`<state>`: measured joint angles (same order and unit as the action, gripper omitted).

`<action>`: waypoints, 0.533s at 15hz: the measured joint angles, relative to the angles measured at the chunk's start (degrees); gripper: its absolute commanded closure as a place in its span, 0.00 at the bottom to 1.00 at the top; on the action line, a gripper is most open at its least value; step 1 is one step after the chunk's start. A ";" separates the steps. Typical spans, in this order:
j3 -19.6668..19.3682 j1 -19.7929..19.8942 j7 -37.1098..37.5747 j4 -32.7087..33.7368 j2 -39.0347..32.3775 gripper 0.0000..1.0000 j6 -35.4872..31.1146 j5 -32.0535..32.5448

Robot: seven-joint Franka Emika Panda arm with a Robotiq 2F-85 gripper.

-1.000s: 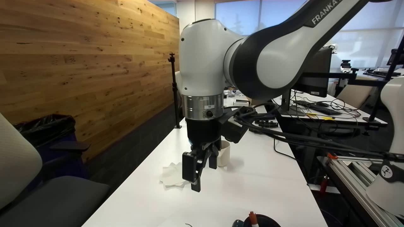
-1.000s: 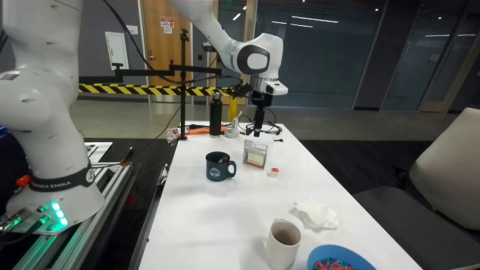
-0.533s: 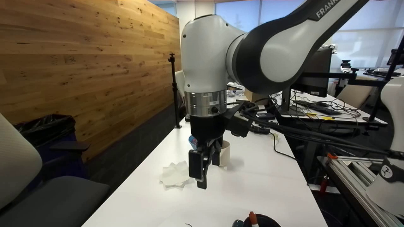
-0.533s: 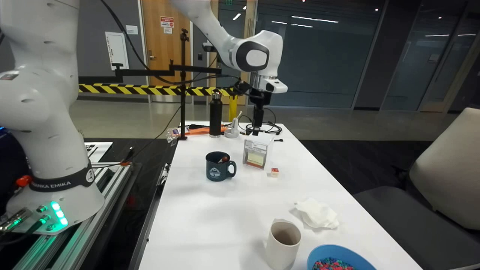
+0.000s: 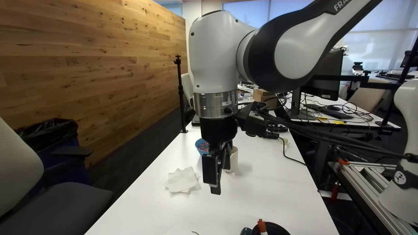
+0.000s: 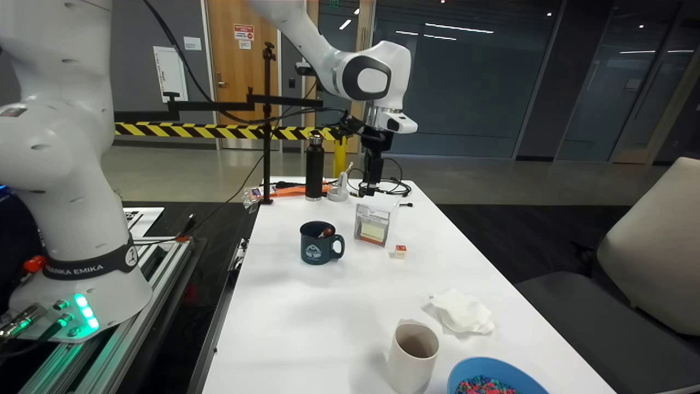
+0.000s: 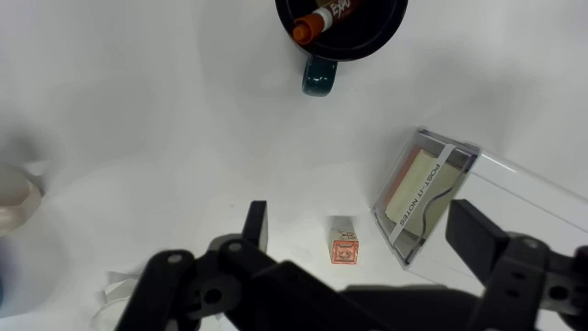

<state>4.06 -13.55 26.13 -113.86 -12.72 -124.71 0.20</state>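
Note:
My gripper (image 7: 363,230) hangs above the white table, open, with no object held between its fingers. In the wrist view a small wooden block (image 7: 344,246) with a red letter face appears below, between the two fingers. Right of the block lies a clear box of post-it notes (image 7: 422,193), partly under the right finger. A dark teal mug (image 7: 319,78) with an orange-capped Expo marker (image 7: 317,25) inside is at the top. The block (image 6: 401,251) stands beside the box (image 6: 373,224) in an exterior view, with the gripper (image 6: 370,191) higher up.
A cream cup (image 6: 411,361), a crumpled white paper (image 6: 462,312) and a blue bowl (image 5: 200,150) of small coloured pieces are on the table. A black bottle (image 6: 315,167), cables and a camera stand (image 6: 267,126) are at an end. Chairs flank one long edge.
The arm has risen slightly and shifted, rightward in an exterior view, uncovering the blue bowl there. The jaws have stayed apart, and the objects on the table have not moved.

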 measured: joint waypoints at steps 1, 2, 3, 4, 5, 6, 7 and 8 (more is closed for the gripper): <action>0.05 0.02 -0.46 -0.02 0.00 0.00 0.08 0.00; 0.10 0.06 -0.98 -0.05 0.00 0.00 0.11 0.00; 0.14 0.10 -1.40 -0.09 0.00 0.00 0.13 0.00; 0.16 0.18 -1.76 -0.13 -0.01 0.00 0.14 0.00; 0.19 0.28 -1.97 -0.14 -0.04 0.00 0.14 0.00; 0.26 0.41 -2.19 -0.14 -0.08 0.00 0.15 0.00; 0.33 0.55 -2.47 -0.14 -0.11 0.00 0.18 0.00; 0.37 0.64 -2.72 -0.14 -0.15 0.00 0.20 0.00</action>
<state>4.43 -12.91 23.41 -114.00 -12.87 -124.51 0.20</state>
